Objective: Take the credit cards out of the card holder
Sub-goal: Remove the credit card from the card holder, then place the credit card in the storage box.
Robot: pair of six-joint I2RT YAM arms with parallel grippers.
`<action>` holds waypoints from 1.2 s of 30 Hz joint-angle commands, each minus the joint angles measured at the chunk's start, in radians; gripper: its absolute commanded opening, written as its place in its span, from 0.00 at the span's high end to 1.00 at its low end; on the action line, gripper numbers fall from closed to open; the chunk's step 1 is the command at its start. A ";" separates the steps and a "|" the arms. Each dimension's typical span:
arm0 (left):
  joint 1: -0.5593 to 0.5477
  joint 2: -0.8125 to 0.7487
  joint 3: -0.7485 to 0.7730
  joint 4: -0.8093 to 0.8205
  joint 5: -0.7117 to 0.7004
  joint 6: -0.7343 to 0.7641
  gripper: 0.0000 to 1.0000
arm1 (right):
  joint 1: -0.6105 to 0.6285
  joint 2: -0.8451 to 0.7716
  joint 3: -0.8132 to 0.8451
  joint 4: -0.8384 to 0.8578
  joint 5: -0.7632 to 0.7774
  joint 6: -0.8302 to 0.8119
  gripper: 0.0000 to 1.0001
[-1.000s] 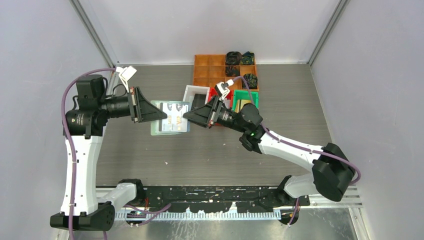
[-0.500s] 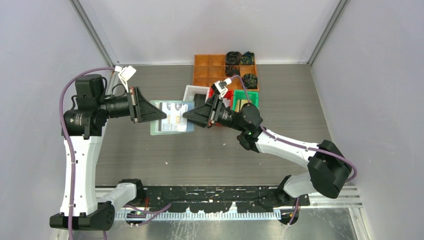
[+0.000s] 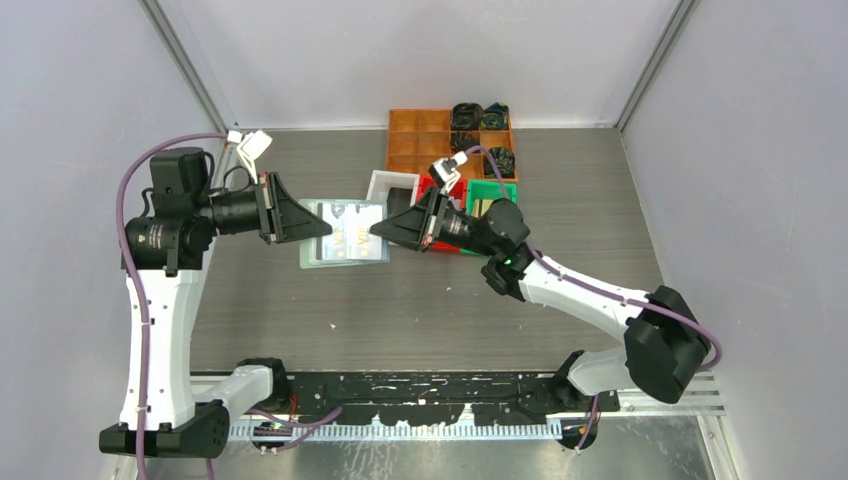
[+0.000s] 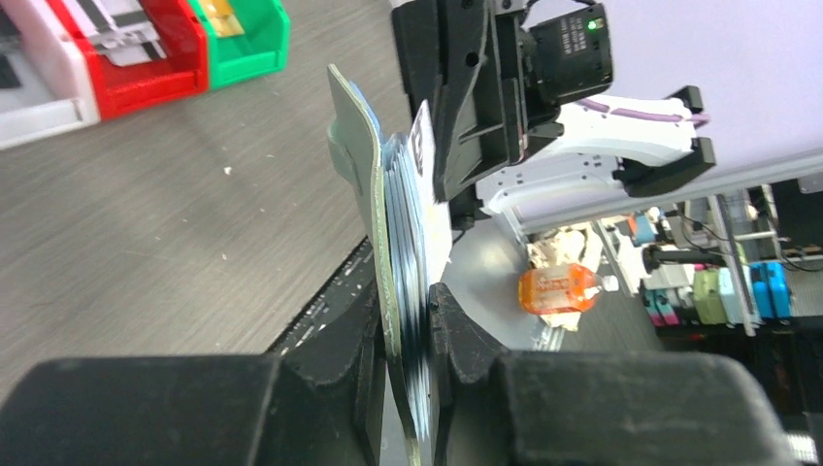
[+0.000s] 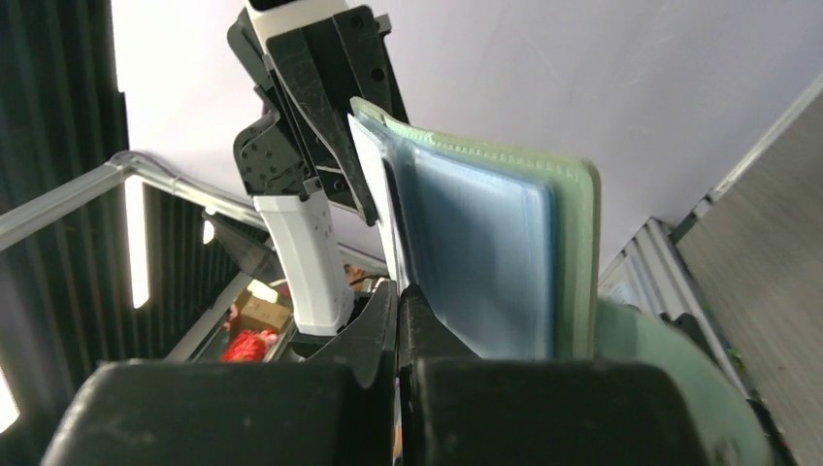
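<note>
The left gripper [image 3: 320,228] is clamping the left edge of the card holder [image 3: 345,242], holding it up above the table [image 3: 400,310]. The right gripper [image 3: 380,230] is pinching its fingers tight together on a pale card [image 5: 374,204] at the holder's right edge.

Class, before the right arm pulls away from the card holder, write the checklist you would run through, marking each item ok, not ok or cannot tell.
1. Left fingers clamped on the card holder: ok.
2. Credit cards left in the holder to pull: ok.
3. Right fingers closed at the holder's free edge: ok.
4. Right fingers pinch one card only, not a clear pocket: cannot tell.
5. Red bin open on top for the drop: ok.
</note>
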 commanded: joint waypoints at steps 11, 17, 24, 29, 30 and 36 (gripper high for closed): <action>0.001 0.005 0.093 -0.128 -0.197 0.245 1.00 | -0.433 -0.292 0.084 -0.865 -0.070 -0.407 0.99; 0.001 -0.004 0.074 -0.154 -0.225 0.290 1.00 | -0.459 -0.146 0.234 -1.274 0.250 -0.710 0.99; 0.001 -0.004 0.072 -0.188 -0.209 0.315 1.00 | -0.455 0.171 0.388 -1.287 0.374 -0.770 0.99; 0.001 0.004 0.069 -0.195 -0.193 0.308 1.00 | -0.444 0.360 0.532 -1.297 0.377 -0.788 0.99; 0.001 0.008 0.071 -0.202 -0.193 0.310 1.00 | -0.441 0.391 0.558 -1.301 0.378 -0.792 0.99; 0.001 0.032 0.097 -0.232 -0.182 0.324 1.00 | -0.421 0.549 0.694 -1.308 0.377 -0.802 0.99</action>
